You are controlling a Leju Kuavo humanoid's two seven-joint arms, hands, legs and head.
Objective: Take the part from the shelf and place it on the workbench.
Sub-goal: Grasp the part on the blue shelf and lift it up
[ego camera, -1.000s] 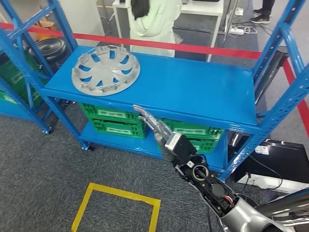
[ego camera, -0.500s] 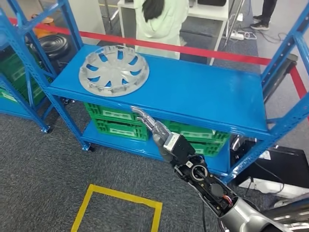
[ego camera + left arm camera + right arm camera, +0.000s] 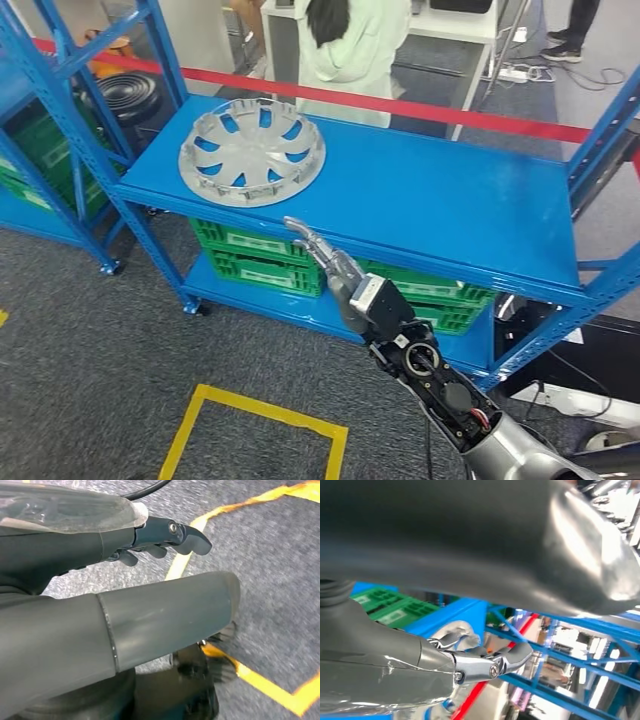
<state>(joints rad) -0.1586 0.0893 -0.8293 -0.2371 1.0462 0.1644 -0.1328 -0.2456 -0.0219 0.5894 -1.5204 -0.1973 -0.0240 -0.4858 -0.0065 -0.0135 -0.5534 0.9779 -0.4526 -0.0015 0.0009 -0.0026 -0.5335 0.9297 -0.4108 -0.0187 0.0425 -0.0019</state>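
A silver hubcap (image 3: 252, 151) lies flat on the left end of the blue shelf board (image 3: 438, 200). My right hand (image 3: 324, 262) reaches out in front of the shelf's front edge, below and to the right of the hubcap, with its fingers stretched and nothing in them. In the right wrist view the fingers (image 3: 478, 662) point toward the hubcap's pale rim (image 3: 461, 629), apart from it. My left hand (image 3: 151, 605) hangs over the grey floor with its fingers (image 3: 185, 534) extended, holding nothing.
Green crates (image 3: 249, 255) fill the lower shelf. Blue uprights (image 3: 83, 140) frame the rack. A red barrier (image 3: 453, 115) runs behind it, with a person in a pale jacket (image 3: 347, 50) beyond. A yellow square (image 3: 256, 415) marks the carpet. A black ribbed part (image 3: 124, 97) sits far left.
The whole picture has shifted, so the camera has moved; the shelf and hubcap now sit further right in the view. My right hand stays stretched before the shelf edge.
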